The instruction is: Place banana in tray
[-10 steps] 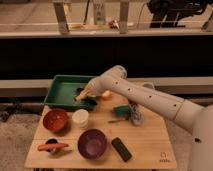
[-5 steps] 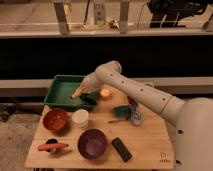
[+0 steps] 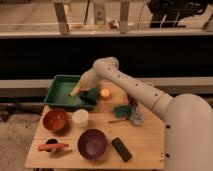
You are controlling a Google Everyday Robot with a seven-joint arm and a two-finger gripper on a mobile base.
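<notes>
- We take the tray (image 3: 59,89) as our landmark: a dark green rectangle at the back left of the wooden table (image 3: 145,145).
- Our gripper (image 3: 79,90) reaches in over the tray's right half, the white arm (image 3: 130,82) stretching back to the right of it.
- We see the banana (image 3: 77,90) at the gripper's tip, pale yellow, over the tray's inside; whether it rests on the floor we cannot tell.
- Whether the jaws are clenched on the banana or released, we cannot tell.
- In front of the tray sit a red bowl (image 3: 54,120) and a white cup (image 3: 80,118); further forward, a purple bowl (image 3: 92,143), a black remote (image 3: 121,149) and an orange stick (image 3: 52,146).
</notes>
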